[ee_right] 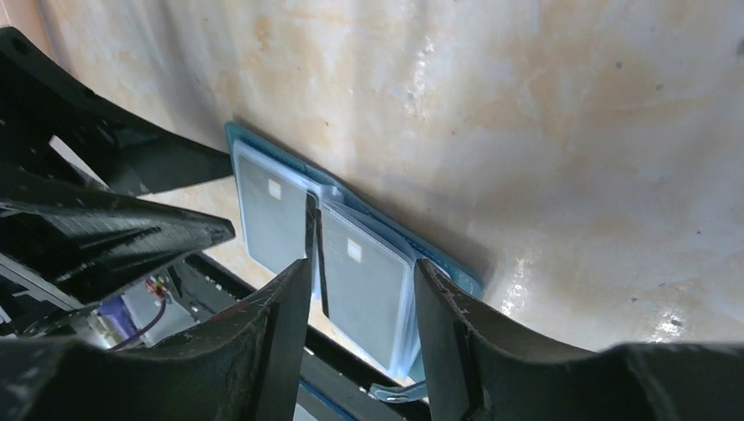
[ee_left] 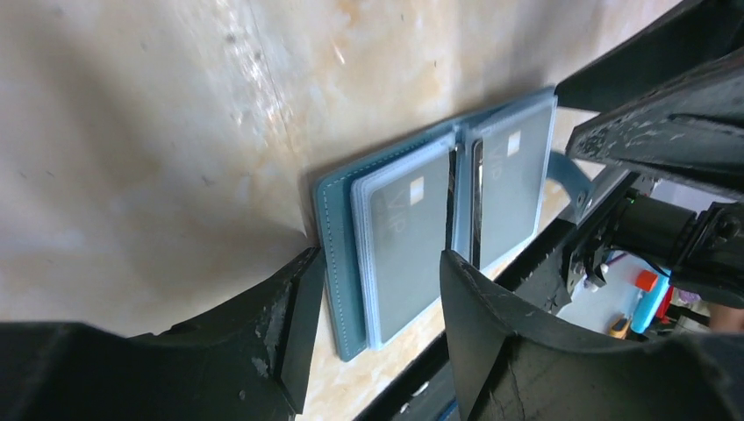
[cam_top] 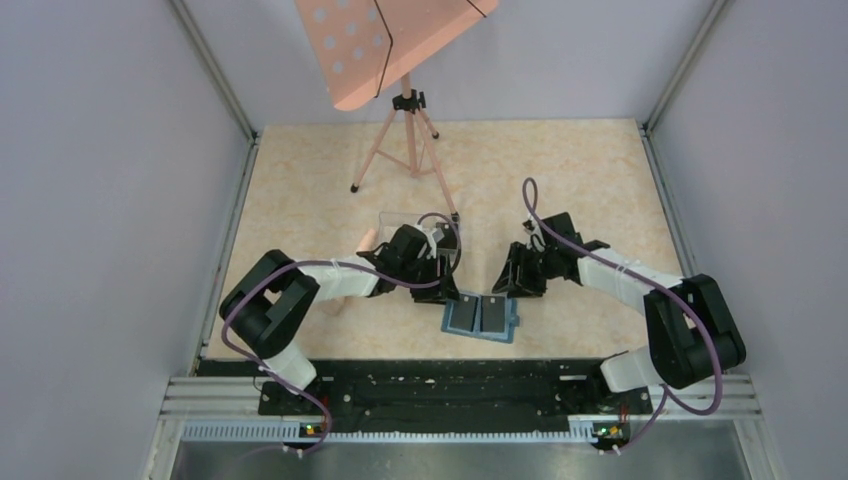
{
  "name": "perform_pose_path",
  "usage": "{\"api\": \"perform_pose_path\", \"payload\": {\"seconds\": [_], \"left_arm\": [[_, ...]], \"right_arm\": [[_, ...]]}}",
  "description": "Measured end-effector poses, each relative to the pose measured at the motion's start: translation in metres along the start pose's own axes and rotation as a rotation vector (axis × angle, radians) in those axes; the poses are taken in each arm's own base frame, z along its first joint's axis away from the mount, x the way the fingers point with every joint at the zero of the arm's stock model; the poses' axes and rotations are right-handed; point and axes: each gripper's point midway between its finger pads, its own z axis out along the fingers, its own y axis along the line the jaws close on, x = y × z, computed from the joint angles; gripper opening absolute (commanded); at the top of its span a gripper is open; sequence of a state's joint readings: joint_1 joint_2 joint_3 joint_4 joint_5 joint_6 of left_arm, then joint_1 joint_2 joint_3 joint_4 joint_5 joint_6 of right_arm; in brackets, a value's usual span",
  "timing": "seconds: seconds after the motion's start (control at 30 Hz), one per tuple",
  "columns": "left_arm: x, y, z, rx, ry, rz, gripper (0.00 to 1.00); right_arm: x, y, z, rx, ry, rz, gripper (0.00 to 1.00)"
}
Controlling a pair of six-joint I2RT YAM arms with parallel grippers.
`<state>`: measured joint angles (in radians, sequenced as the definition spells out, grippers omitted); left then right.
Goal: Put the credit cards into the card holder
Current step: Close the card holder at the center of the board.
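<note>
The left gripper hides the card holder's upper left corner.

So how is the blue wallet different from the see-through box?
The card holder is teal; the clear box is see-through. The card holder lies open flat, nearer the arms' bases; the clear box sits farther back, partly hidden by the left arm. The card holder shows dark cards in its pockets; the clear box's contents can't be told. Both rest on the table.

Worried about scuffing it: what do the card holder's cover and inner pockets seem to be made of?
The card holder cover looks like matte teal faux leather, judging by the stitched seam along its edge. The inner pockets look like clear, slightly glossy soft plastic: the dark cards show through.
</note>
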<state>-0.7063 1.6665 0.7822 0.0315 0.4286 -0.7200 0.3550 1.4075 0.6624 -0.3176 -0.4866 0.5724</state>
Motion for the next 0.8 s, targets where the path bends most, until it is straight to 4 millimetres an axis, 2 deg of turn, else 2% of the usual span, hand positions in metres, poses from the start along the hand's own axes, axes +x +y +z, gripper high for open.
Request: {"api": "perform_pose_path", "payload": {"seconds": [0.17, 0.4, 0.6, 0.8], "left_arm": [[0.013, -0.001, -0.004, -0.015, 0.013, -0.041, 0.58], [0.013, 0.005, -0.019, -0.082, -0.021, -0.060, 0.59], [0.007, 0.005, -0.028, -0.100, -0.066, -0.053, 0.59], [0.014, 0.010, -0.033, -0.103, -0.075, -0.070, 0.61]], "right_arm": [[0.001, 0.007, -0.001, 0.020, 0.011, -0.057, 0.53], [0.017, 0.007, -0.001, 0.079, 0.052, -0.117, 0.62], [0.013, 0.001, -0.013, 0.134, 0.003, -0.136, 0.64], [0.014, 0.003, -0.016, 0.152, -0.002, -0.167, 0.64]]}}
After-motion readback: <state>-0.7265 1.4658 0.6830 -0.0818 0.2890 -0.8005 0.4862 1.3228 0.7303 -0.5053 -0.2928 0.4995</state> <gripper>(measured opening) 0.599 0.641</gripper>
